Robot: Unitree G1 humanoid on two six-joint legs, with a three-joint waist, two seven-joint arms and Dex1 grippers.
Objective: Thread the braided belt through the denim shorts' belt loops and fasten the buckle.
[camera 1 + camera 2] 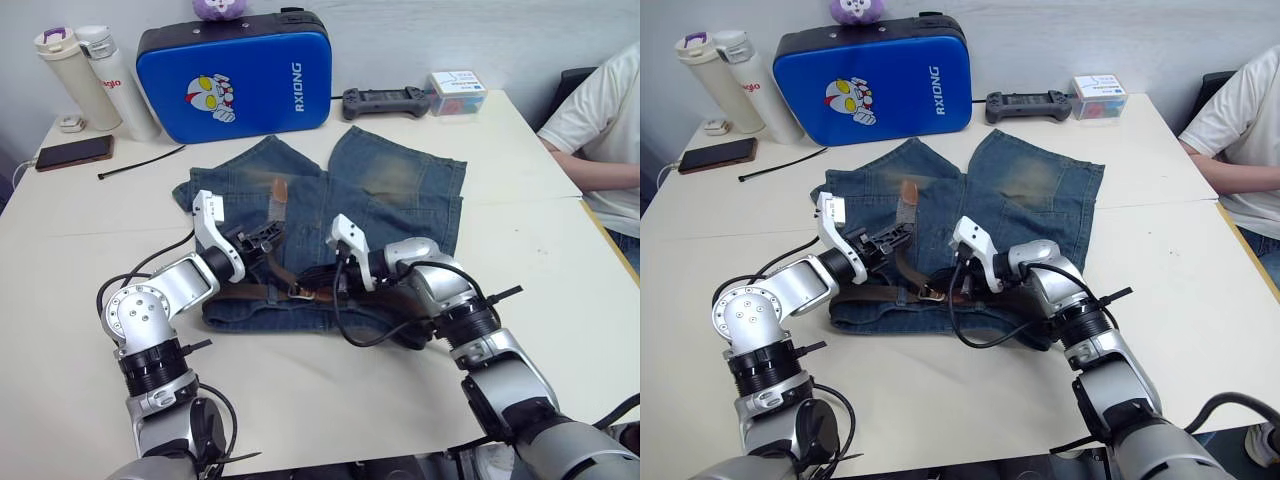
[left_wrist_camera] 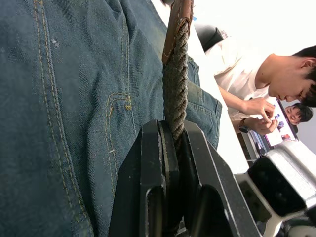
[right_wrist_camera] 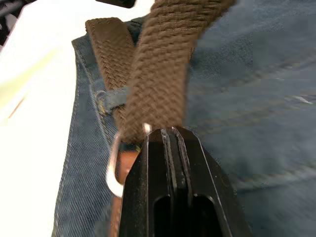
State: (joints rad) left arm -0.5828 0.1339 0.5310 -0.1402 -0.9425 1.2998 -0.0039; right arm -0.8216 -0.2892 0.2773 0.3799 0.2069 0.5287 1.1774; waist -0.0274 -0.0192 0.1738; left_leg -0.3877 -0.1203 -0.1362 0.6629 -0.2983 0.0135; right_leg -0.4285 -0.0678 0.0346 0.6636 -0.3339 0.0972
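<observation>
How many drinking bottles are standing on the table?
2, side by side at the table's far left corner: a cream bottle and a white bottle, left of the blue case.

Office-like room, white tables (image 1: 560, 260) pushed together, seated person (image 1: 600, 120), phone (image 1: 73, 152), game controller (image 1: 385, 101), water bottles (image 1: 118, 80)

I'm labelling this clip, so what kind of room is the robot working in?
Probably an office or lab workspace: pale tables pushed together, a person seated at one side, and a phone, two drink flasks and a handheld controller lying about.
</observation>
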